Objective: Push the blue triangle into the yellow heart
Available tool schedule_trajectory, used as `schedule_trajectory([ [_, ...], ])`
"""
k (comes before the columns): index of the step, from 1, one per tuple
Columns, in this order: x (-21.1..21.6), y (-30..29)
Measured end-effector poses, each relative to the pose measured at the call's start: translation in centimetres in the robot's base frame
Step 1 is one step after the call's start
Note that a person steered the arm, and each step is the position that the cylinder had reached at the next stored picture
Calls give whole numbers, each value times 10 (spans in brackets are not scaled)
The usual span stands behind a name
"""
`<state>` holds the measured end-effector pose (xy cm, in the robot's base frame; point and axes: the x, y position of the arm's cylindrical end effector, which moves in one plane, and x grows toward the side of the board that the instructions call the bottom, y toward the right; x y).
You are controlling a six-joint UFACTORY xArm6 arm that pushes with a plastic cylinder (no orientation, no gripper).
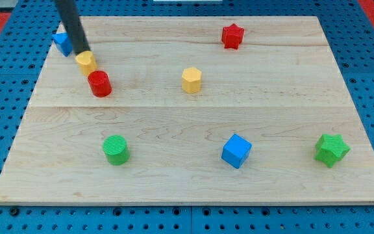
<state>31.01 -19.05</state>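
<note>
Most of the job looks done, judging by how things lie: the blue triangle (pixel 61 43) sits just to the view's left of my tip (pixel 83 52), and the yellow heart (pixel 86 62) lies right below the tip, so the two blocks are near each other, though the rod hides whether they touch. The tool is a plain rod with no jaws to part or close, and it holds nothing. A red cylinder (pixel 99 84) crowds the heart's lower side on the tabletop (pixel 193 175); only a last short nudge seems left
</note>
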Motion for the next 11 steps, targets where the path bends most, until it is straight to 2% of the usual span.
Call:
schedule_trajectory([
  [2,29,17],
  [4,-71,18],
  [5,-88,-39],
  [6,-75,-85],
  [7,-36,-71],
  [9,-11,-16],
  [11,-2,-8],
])
